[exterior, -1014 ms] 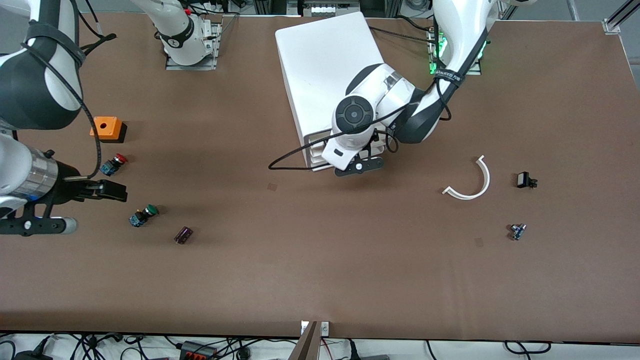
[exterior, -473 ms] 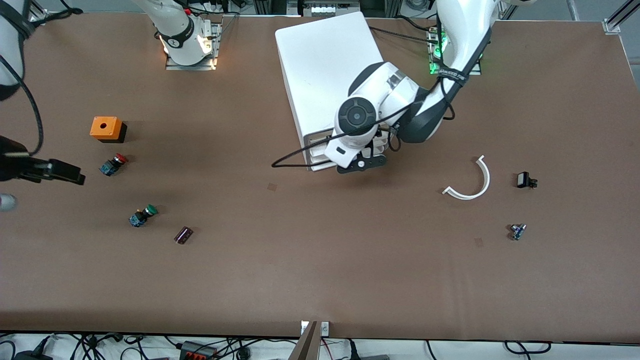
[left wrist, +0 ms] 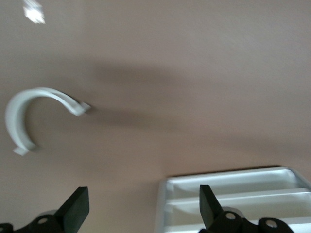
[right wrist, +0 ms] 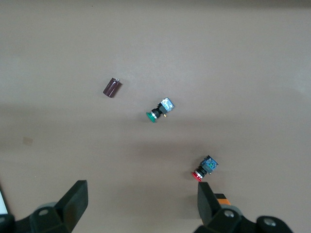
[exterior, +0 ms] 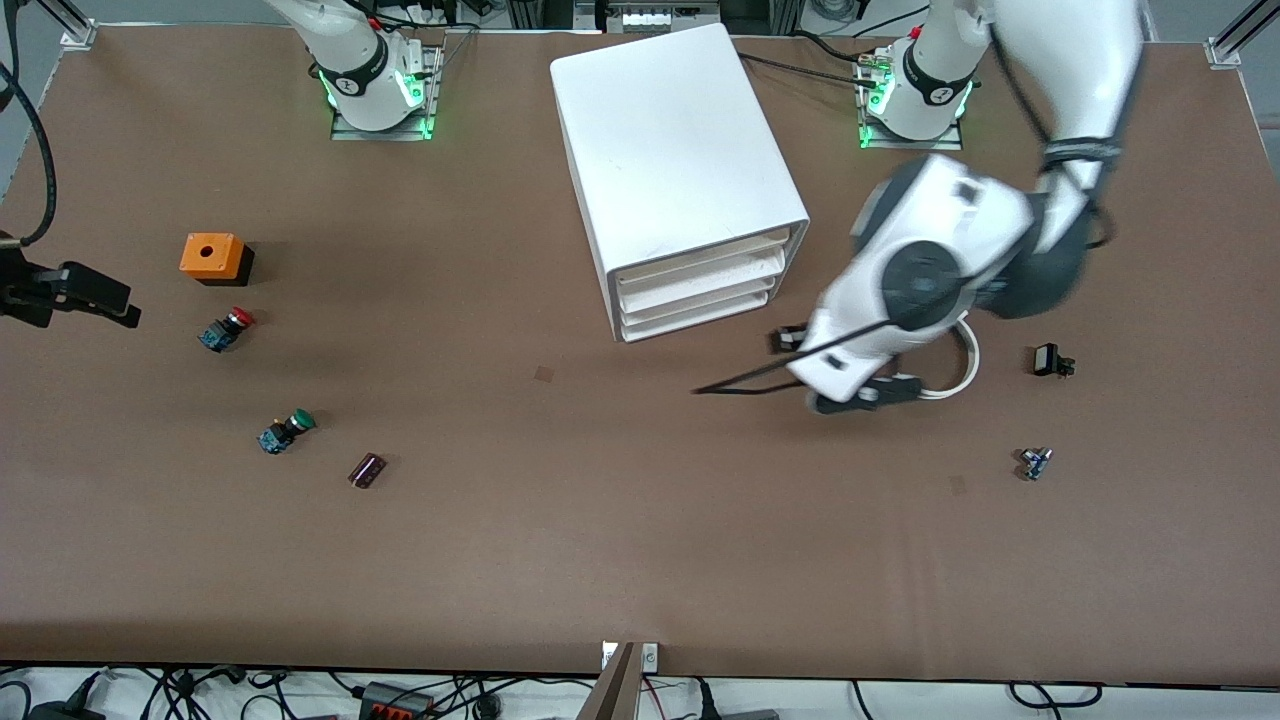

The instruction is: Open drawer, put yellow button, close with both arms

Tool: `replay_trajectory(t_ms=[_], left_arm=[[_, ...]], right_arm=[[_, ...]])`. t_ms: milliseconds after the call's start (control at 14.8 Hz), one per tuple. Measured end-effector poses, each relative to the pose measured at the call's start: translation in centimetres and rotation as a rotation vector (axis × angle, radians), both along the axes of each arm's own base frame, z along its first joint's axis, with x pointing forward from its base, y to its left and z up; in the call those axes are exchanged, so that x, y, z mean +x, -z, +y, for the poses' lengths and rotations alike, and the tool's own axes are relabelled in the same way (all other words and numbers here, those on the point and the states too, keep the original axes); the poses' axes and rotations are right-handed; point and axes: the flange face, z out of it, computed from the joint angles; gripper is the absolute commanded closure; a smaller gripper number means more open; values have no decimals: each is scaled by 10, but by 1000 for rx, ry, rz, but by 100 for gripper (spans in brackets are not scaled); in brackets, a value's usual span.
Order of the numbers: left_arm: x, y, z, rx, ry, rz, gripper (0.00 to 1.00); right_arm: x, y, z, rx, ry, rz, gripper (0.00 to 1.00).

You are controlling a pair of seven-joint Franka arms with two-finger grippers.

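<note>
Standing with three drawers flush, the one cabinet (exterior: 670, 150) has its top drawer (exterior: 705, 255) shut; the yellow button is nowhere in sight, presumably inside. Both claws are released: left gripper (exterior: 835, 368) over the single white arc (exterior: 968, 350), which a low swing could knock; right gripper (right wrist: 141, 194) near two buttons, red (exterior: 228, 327) and green (exterior: 287, 430)

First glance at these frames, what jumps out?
The white cabinet stands mid-table between the two arm bases, its three drawers all shut. The left tool hangs open over the white curved piece toward the left arm's end of the table. The right tool is open at the right arm's end, above the red-capped button and green-capped button; no yellow button shows.
</note>
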Motion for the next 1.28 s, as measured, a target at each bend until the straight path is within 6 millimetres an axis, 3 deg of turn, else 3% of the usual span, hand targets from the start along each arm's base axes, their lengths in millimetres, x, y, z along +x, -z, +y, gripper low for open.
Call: replay_trajectory(t_ms=[270,541,811,1014,1284], left_arm=[[15,-47,101,-26,95,-24,0],[3,-99,168,-33,161,-45,0],[-29,-146,204,-37,180,-92,0],[-56,-154,223,-74,148,-168,0],[-72,-157,233,-72,136,-230,0]], right_arm=[[-12,6,4,-5,-9,25,0],[-40,12,4,-3,9,42,0],[-62,11,5,-2,19,30,0],[-65,13,5,-1,19,36,0],[-65,16,5,-1,19,41,0]])
